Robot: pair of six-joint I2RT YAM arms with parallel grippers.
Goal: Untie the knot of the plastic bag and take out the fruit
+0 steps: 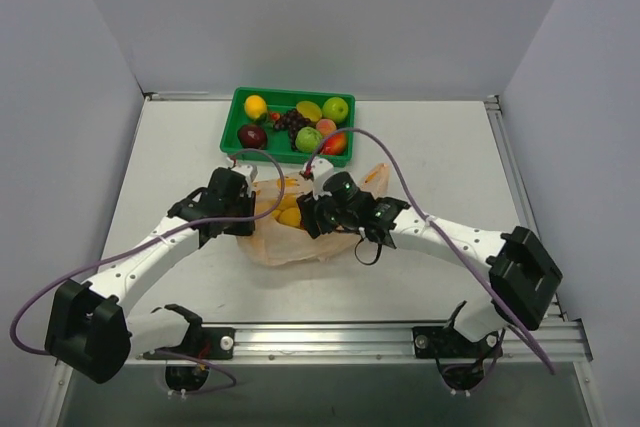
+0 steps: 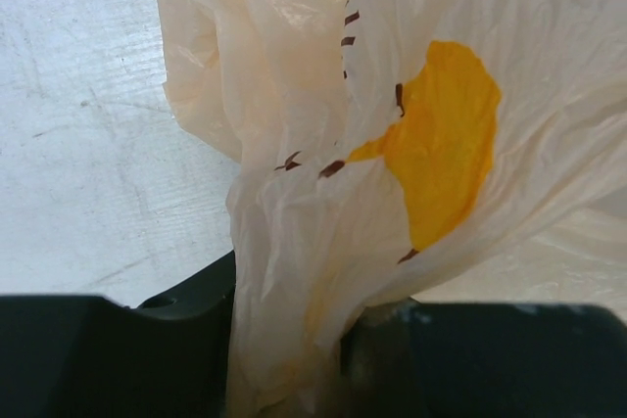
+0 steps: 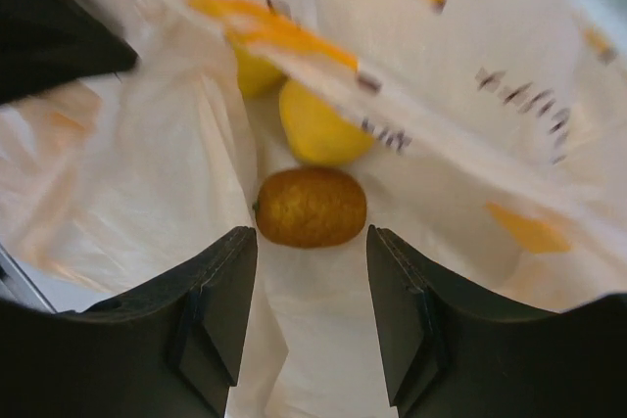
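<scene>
The plastic bag [image 1: 300,243] lies crumpled on the table between the two arms, pale peach with yellow prints. My left gripper [image 1: 250,215] is at the bag's left side, shut on a gathered fold of the plastic bag [image 2: 284,271] that runs down between its fingers [image 2: 411,349]. My right gripper [image 3: 312,234] reaches into the bag's mouth, open, its tips on either side of the near end of a brown-orange oval fruit [image 3: 311,207] without touching it. A yellow fruit [image 3: 315,126] lies just behind it. The top view also shows yellow fruit [image 1: 290,216] inside the bag. The knot is hidden.
A green tray [image 1: 233,117] stands at the back of the table, right behind the bag, holding a dark red apple [image 1: 252,135], a grape bunch [image 1: 292,123] and several other fruits. Purple cables arch over both arms. Walls close in on both sides of the table.
</scene>
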